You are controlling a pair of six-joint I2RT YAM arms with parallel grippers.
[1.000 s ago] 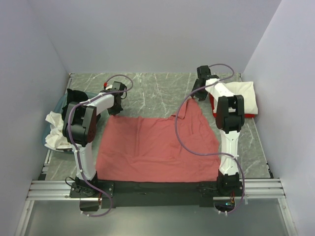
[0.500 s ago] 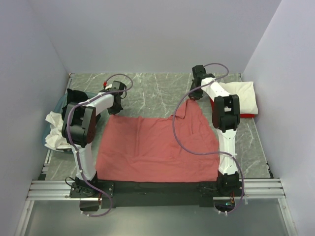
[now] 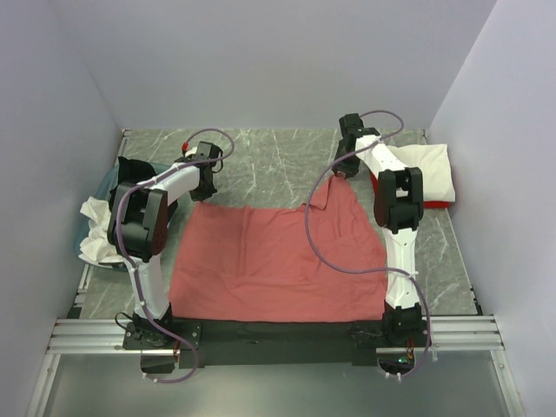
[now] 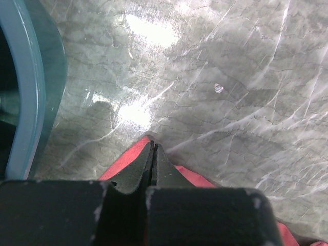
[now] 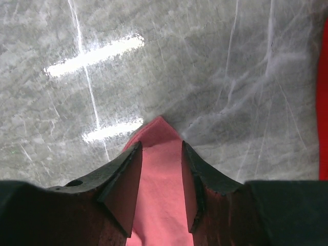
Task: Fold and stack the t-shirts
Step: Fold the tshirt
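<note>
The salmon-pink t-shirt (image 3: 278,256) lies spread open over the middle of the table (image 3: 278,156). Its near hem runs along the near edge between the two arm bases, and its far side has loose wrinkles. The left gripper (image 4: 152,148) is at the shirt's far-left corner with its jaws pressed together, pinching a small point of the pink cloth between the tips. That corner sits just beside the teal basin (image 4: 25,87), which stands at the left edge of the table. The right gripper (image 5: 160,146) is at the shirt's far-right corner, where the cloth narrows to a point. Its jaws stand partly apart, one on each side of that point, with pink cloth filling the gap between them. I cannot tell whether the pads touch the cloth. At the right edge a folded cream-white t-shirt (image 3: 426,169) rests on a red t-shirt (image 3: 439,205), well apart from the pink one. At the left edge a crumpled white t-shirt (image 3: 94,234) spills over the basin's near rim, and a black t-shirt (image 3: 135,169) is heaped at its far end.
</note>
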